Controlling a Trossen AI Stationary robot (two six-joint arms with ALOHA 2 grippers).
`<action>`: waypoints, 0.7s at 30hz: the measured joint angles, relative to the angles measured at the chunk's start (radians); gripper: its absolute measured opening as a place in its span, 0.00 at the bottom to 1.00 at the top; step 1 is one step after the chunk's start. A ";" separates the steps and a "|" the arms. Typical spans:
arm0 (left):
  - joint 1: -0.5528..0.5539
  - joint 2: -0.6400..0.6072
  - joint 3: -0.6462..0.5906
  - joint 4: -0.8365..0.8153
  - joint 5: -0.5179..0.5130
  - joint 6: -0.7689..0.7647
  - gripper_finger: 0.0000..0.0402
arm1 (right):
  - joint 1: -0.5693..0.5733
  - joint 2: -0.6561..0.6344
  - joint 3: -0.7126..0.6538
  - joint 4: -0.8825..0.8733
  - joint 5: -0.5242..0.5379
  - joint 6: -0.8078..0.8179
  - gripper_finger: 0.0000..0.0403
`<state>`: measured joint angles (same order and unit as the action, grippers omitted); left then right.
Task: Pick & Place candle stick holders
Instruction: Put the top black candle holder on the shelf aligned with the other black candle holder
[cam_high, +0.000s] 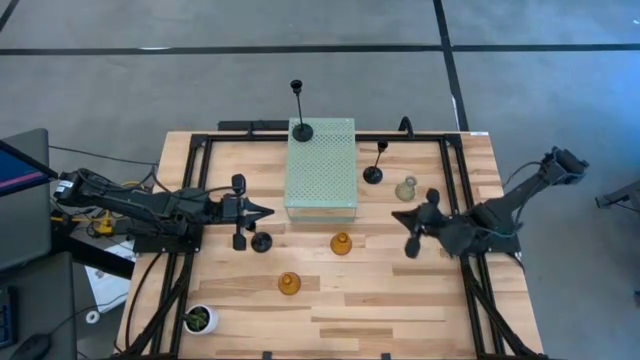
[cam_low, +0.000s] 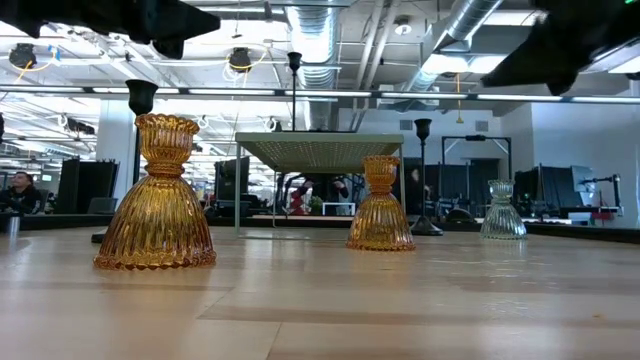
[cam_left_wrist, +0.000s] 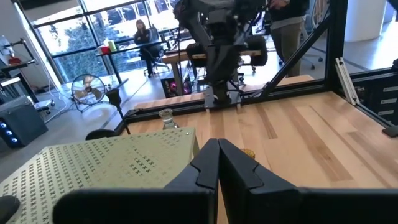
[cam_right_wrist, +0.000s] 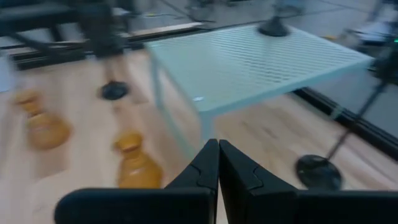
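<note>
You are looking down on a wooden desk (cam_high: 400, 300) inside a black frame, with a pale green perforated block (cam_high: 321, 168) standing like a small raised platform at the back centre. Two dark arms are reaching in from either side, and neither is carrying anything. The left claw (cam_high: 268, 211) is hovering just beside the block's left edge, clenched shut and empty. The right claw (cam_high: 397, 214) is hovering right of centre, also clenched and empty.

Six candle holders are standing upright, long axes vertical, cups pointing up. One tall black holder (cam_high: 300, 110) is already standing on the block's back left corner. A second black holder (cam_high: 375, 160) is standing on the desk just right of the block, and a third black holder (cam_high: 258, 238) is sitting close under the left claw. Two squat amber holders are resting on the desk in front of the block, the nearer amber holder (cam_high: 289, 284) towards you and the farther amber holder (cam_high: 341, 243) closer to the block. The small pale holder (cam_high: 405, 188) is standing near the right claw.

By my reading, you are sitting between picks, with one holder placed and five waiting. The next move is calling for a claw to open, drop over a stem or neck from above, and close on it.
</note>
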<state>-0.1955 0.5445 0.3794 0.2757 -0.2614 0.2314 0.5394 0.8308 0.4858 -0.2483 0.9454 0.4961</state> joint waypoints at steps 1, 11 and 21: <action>0.000 0.000 0.000 -0.002 0.000 0.000 0.01 | -0.031 0.017 0.000 0.011 0.000 0.000 0.00; 0.000 0.001 0.000 -0.001 0.000 0.023 0.01 | -0.267 0.183 0.000 0.129 -0.079 0.001 0.00; 0.000 0.001 0.000 0.002 0.000 0.027 0.01 | -0.367 0.260 0.000 0.237 -0.109 -0.035 0.00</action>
<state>-0.1951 0.5453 0.3794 0.2775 -0.2615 0.2581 0.1721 1.0904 0.4862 -0.0116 0.8369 0.4606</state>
